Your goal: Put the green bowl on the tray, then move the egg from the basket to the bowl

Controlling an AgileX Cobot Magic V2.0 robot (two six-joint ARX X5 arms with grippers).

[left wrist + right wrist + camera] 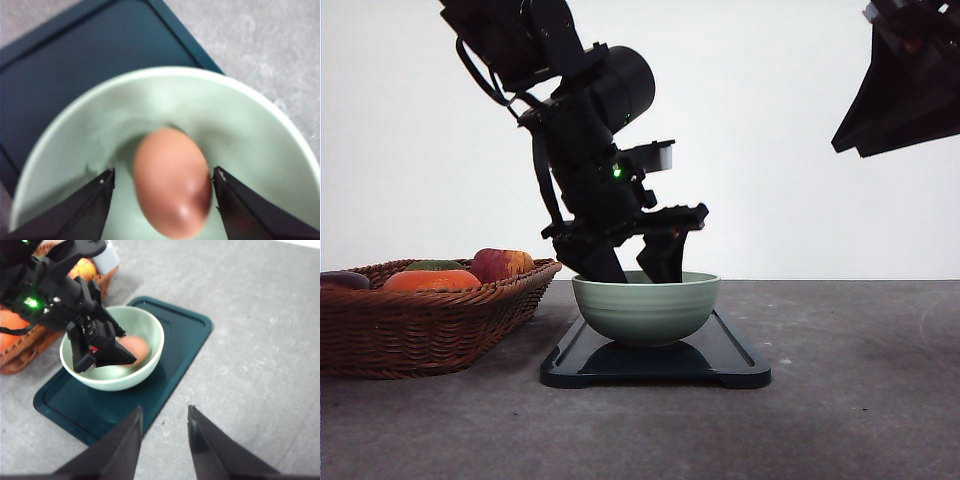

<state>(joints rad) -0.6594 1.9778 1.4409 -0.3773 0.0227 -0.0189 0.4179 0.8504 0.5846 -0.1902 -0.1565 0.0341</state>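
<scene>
Open-jawed left gripper (162,200) straddles egg (171,202) inside green bowl (646,307) on tray (735,358).

**A bare test bench, not a kitchen**

This looks like a robotics lab or staged test area. A plain white backdrop (770,150) rises behind a grey, faintly speckled tabletop (850,400), with no cupboards, appliances or clutter anywhere around. Two black robot arms work over the surface, the left arm (585,130) showing a small green indicator light and exposed cabling (hardly household gear). The props are few and neatly laid out: a dark tray (655,365) carrying a green bowl (646,308), and a wicker basket (430,320) of produce just beside it. Everything sits alone on the surface, arranged for a trial.
</scene>
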